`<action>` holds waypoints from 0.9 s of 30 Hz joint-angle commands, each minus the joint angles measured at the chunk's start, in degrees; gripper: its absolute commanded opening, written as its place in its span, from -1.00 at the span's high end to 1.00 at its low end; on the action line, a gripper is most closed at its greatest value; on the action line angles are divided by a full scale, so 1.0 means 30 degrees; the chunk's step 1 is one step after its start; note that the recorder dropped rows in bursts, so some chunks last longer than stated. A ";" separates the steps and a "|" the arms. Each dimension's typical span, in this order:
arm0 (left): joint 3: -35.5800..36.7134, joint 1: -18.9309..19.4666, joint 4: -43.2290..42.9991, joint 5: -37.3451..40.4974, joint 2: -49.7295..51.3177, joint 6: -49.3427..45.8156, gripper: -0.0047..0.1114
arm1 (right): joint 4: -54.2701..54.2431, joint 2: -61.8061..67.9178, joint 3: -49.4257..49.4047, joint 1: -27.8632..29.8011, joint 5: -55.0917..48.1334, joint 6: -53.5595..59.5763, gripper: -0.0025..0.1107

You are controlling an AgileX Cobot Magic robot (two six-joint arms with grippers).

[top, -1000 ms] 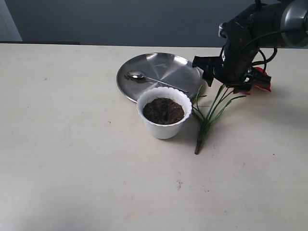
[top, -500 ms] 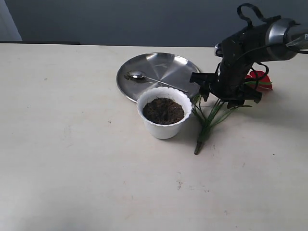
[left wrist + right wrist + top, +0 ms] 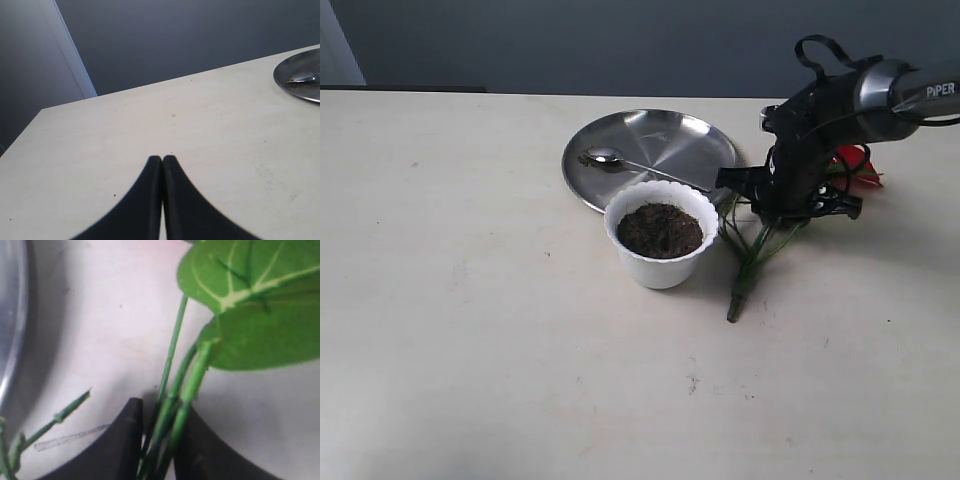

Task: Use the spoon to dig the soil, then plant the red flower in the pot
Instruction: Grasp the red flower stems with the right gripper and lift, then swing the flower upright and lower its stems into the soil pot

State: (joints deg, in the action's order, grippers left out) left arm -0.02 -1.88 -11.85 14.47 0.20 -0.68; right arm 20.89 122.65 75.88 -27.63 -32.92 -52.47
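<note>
The white pot [image 3: 661,262] stands mid-table, filled with dark soil [image 3: 660,230]. Behind it the silver spoon [image 3: 609,157] lies on a round steel plate. The red flower [image 3: 851,162] lies on the table to the right of the pot, its green stems [image 3: 750,262] pointing toward the front. My right gripper [image 3: 783,208] is down over the stems near the leaf. In the right wrist view its fingers [image 3: 125,440] close on the bundle of stems [image 3: 172,415], below the broad green leaf [image 3: 250,305]. My left gripper [image 3: 162,159] is shut and empty above bare table.
The steel plate [image 3: 665,140] sits just behind the pot, close to the right arm; its rim also shows in the left wrist view [image 3: 300,92] and the right wrist view [image 3: 10,315]. A dark wall runs behind the table's far edge.
My right gripper has come down and a little left, from above the stems onto them. The red petals have shifted slightly. Pot, spoon and plate have not moved.
</note>
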 commanded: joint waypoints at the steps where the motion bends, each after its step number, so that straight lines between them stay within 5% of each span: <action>1: 0.0007 0.0010 0.0060 -0.0171 -0.0068 0.0020 0.91 | 0.0758 0.0196 -0.0042 0.0099 0.0203 0.0012 0.79; 5: 0.0007 0.0010 0.0060 -0.0171 -0.0068 0.0020 0.91 | 0.1456 0.0196 -0.0042 0.0099 0.0147 0.0322 0.97; 16: 0.0007 0.0010 0.0060 -0.0171 -0.0068 0.0020 0.91 | 0.2373 -0.4485 -0.0338 0.0063 0.2097 0.3061 0.97; 24: 0.0007 0.0010 0.0060 -0.0171 -0.0068 0.0020 0.91 | 0.4367 -0.8648 -0.4221 0.0103 1.4888 0.3199 0.97; 27: 0.0007 0.0010 0.0060 -0.0171 -0.0068 0.0020 0.91 | 0.1898 -0.8659 -0.5871 0.0103 2.0401 0.5482 0.97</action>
State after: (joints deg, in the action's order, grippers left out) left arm -0.02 -1.88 -11.85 14.47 0.20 -0.68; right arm 31.26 97.21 61.02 -27.63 18.70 -40.21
